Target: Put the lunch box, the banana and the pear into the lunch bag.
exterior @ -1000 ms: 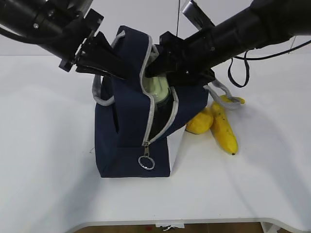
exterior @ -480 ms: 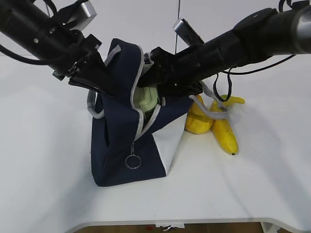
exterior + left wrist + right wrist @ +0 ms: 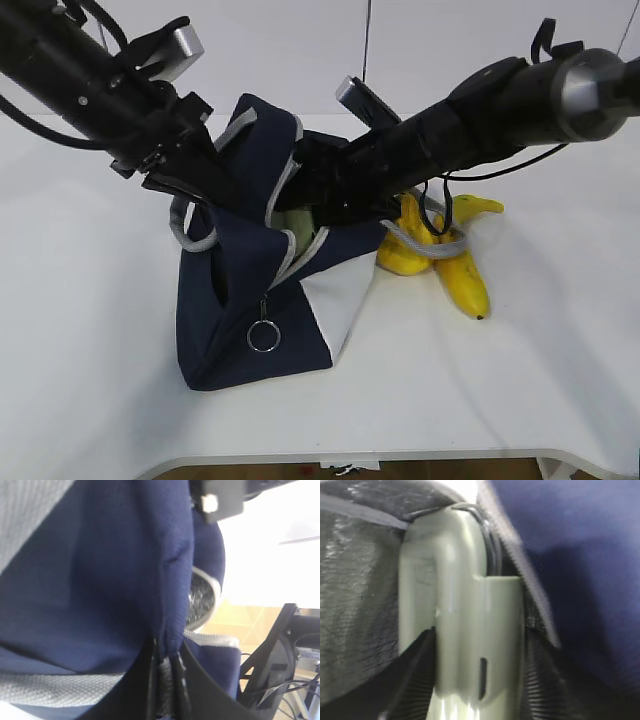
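- The lunch bag (image 3: 235,320): boxy navy fabric with grey zipper edging, a metal ring pull hanging at its front and a white side panel. It stands tilted on the table, top unzipped and held open.
- The lunch box (image 3: 465,630): pale sage-green lid, partly down inside the bag's opening, set on edge.
- The banana (image 3: 462,272): long, yellow, dark-tipped, lying on the table just right of the bag.
- The pear (image 3: 403,252): stubby, yellow-orange, touching the banana, beside the bag, under a grey handle loop.

Left hand (image 3: 167,680) pinched closed on fabric; right hand (image 3: 480,675) clamped half-wide.
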Available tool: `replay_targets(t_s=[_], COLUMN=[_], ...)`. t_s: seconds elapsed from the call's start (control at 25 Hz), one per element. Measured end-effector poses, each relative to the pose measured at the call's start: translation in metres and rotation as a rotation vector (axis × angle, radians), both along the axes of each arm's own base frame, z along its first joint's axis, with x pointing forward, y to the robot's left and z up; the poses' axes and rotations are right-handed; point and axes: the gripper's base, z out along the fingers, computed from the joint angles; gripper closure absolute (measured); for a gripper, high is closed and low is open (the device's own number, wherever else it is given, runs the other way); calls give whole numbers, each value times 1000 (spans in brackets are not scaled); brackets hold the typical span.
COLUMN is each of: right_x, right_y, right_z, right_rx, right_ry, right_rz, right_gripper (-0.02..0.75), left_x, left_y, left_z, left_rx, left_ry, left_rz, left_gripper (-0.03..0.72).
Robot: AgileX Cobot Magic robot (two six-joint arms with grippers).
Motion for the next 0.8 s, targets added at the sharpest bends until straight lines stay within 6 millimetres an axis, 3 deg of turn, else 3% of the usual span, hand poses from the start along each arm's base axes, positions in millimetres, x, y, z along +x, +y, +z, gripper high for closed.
replay_targets(t_s=[0.28, 0.48, 0.8], right_x=[5, 7, 11], right_y=[2, 4, -1], right_z=[-2, 11, 38], right_rx=[1, -17, -180], right_ry=[-6, -8, 34], right_rz=[16, 68, 156], right_gripper=[334, 223, 196], left_x=[0, 0, 0], left_y=[1, 1, 1], left_z=[-1, -1, -1], left_rx=[10, 10, 17], left_ry=[-3, -4, -8], left_rz=[-3, -5, -7], left_gripper=[675, 675, 675])
